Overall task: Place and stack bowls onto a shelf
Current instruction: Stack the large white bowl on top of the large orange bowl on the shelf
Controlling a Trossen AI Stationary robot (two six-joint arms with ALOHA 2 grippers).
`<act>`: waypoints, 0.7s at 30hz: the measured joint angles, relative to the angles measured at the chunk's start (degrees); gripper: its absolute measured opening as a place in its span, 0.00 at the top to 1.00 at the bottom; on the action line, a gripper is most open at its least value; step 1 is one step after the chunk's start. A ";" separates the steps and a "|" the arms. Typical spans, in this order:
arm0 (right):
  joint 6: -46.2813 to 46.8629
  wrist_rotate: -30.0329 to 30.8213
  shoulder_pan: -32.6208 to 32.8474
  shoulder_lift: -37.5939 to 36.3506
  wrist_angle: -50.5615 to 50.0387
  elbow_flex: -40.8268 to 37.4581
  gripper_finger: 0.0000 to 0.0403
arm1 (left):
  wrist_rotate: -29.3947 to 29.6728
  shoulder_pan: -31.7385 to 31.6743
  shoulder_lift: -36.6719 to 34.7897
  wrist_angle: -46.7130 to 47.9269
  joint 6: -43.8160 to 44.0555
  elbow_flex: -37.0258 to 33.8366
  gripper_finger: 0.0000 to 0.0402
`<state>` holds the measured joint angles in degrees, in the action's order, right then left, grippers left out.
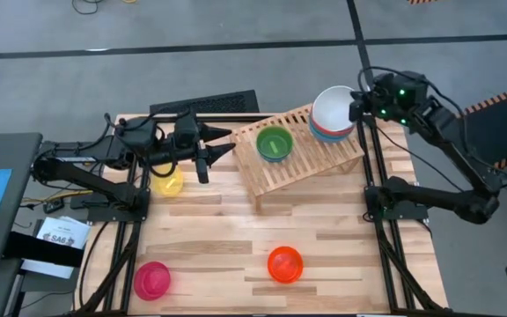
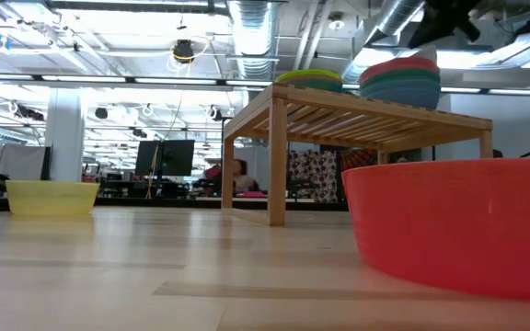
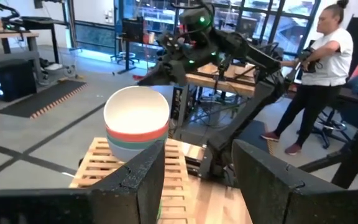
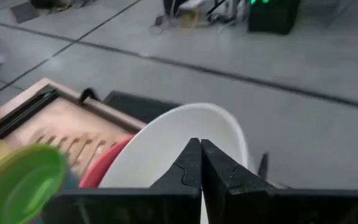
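On the shelf (image 1: 299, 157) a white bowl (image 1: 333, 107) tops a stack (image 1: 328, 132) of red and blue bowls, apparently pinched at its rim by the right gripper (image 1: 356, 109). A green bowl (image 1: 274, 143) sits beside. The left gripper (image 1: 208, 151) hovers partly open.

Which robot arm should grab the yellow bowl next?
Probably the left. Its gripper is open and empty, high above the table on the yellow bowl's side. The right gripper is busy, shut on the white bowl over the shelf.
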<state>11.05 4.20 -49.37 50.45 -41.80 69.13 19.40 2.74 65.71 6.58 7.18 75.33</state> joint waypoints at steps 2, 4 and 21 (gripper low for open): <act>-1.23 2.48 -0.42 0.41 2.77 -0.83 0.96 | -0.08 0.04 0.00 0.03 0.17 0.00 0.57; -2.48 3.93 -0.77 0.82 4.30 -1.08 0.96 | -0.09 0.04 0.00 0.05 0.55 0.00 0.57; -2.95 4.95 -1.04 4.77 2.65 -1.02 0.96 | 0.56 0.04 0.00 0.22 0.59 0.00 0.57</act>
<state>8.10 9.15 -50.41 55.22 -39.14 68.12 19.96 2.79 65.71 6.80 7.77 75.33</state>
